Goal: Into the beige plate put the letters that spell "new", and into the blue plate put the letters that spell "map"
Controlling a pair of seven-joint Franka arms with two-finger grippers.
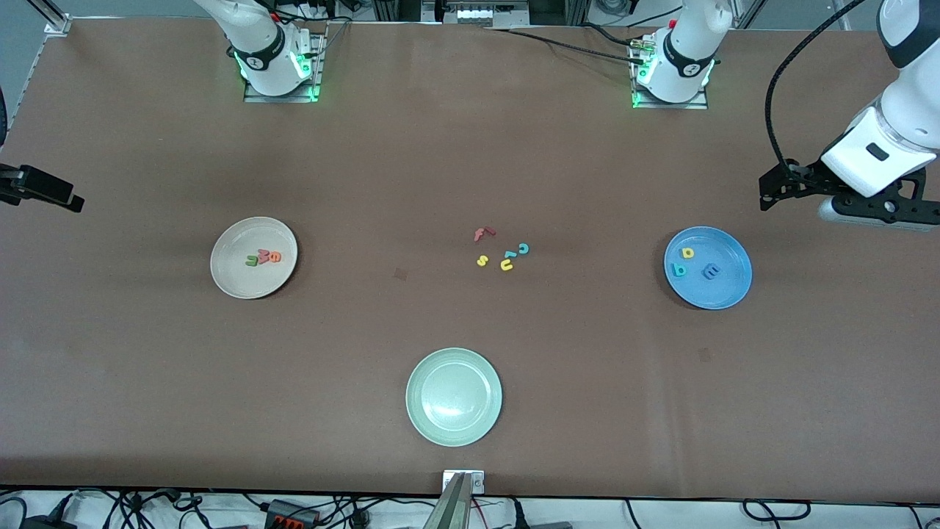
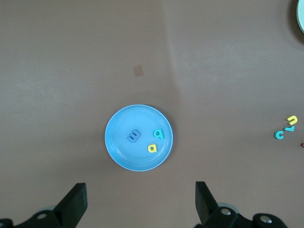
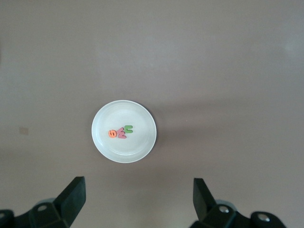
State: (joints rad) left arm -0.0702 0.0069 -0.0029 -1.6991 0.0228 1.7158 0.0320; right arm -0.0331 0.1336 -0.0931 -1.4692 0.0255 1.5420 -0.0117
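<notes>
The beige plate point(image 1: 235, 278) point(image 3: 137, 142) lies toward the right arm's end of the table. In it sit the dark green n point(image 1: 252, 261) point(image 3: 128, 128), the pinkish-red w point(image 1: 263, 255) point(image 3: 121, 133) and the orange e point(image 1: 275, 256) point(image 3: 112, 134). The blue plate point(image 1: 725, 290) point(image 2: 122, 152) lies toward the left arm's end and holds the blue m point(image 1: 711, 271) point(image 2: 135, 136), the yellow a and the teal p point(image 1: 687, 253) point(image 2: 152, 148). My left gripper point(image 1: 778, 189) point(image 2: 141, 204) hangs open and empty high beside the blue plate. My right gripper point(image 1: 51, 192) point(image 3: 138, 202) hangs open and empty high beside the beige plate.
A pale green plate point(image 1: 454, 397) with nothing in it lies near the table's front edge. Several loose letters lie mid-table, among them a red f point(image 1: 483, 234), a teal c point(image 1: 523, 249), a yellow s point(image 1: 482, 260) and a yellow u point(image 1: 507, 265).
</notes>
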